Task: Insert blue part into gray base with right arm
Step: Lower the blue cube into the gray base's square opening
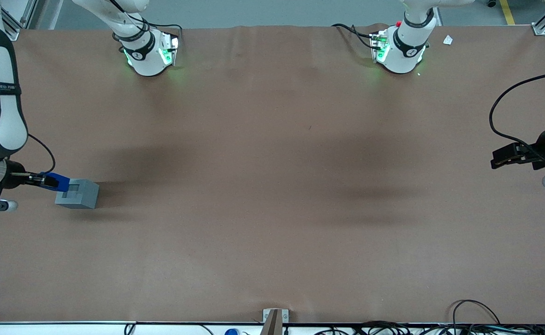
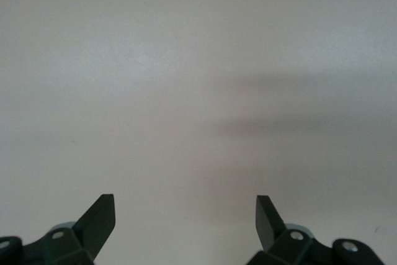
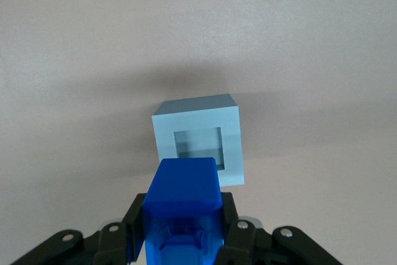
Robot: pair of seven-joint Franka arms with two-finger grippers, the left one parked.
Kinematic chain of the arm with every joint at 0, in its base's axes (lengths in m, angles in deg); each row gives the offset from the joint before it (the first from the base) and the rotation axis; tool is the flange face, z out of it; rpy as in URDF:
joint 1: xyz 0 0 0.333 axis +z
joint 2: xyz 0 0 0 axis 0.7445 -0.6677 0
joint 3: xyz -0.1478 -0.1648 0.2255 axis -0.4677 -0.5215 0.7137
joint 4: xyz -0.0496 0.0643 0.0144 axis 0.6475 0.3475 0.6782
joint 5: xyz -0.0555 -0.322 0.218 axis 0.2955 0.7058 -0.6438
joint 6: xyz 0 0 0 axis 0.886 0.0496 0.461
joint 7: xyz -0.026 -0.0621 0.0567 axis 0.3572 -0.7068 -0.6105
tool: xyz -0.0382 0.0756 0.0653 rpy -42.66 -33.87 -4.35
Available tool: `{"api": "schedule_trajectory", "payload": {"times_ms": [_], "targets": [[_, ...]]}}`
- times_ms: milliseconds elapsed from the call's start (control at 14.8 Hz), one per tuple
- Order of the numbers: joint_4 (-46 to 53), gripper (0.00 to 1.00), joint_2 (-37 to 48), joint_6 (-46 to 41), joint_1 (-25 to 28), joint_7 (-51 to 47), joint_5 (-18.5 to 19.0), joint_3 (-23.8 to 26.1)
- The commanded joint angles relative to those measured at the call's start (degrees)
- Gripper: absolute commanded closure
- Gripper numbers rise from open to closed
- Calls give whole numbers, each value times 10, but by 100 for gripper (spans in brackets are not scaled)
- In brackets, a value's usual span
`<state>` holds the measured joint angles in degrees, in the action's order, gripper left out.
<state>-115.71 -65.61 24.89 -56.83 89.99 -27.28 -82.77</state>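
Note:
The gray base (image 1: pixel 78 193) is a light gray cube with a square recess in its top, on the brown table at the working arm's end. My right gripper (image 1: pixel 44 181) is shut on the blue part (image 1: pixel 57 182) and holds it above the table, its tip over the base's edge beside the recess. In the right wrist view the blue part (image 3: pixel 182 206) sits between the black fingers (image 3: pixel 135 228), its end overlapping the near rim of the gray base (image 3: pixel 200 139), whose recess stands open.
The brown table (image 1: pixel 272 186) spreads wide toward the parked arm's end. The two arm bases (image 1: pixel 149 53) stand at the table's back edge. Cables (image 1: pixel 477 316) lie along the front edge.

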Motion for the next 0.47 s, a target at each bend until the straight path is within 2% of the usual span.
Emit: {"api": "schedule_trajectory", "payload": {"times_ms": [0,407], "targets": [[-63,92,37,39,-8,-10,2,6],[-72,94,32,80,-5,-1,2,7]]}}
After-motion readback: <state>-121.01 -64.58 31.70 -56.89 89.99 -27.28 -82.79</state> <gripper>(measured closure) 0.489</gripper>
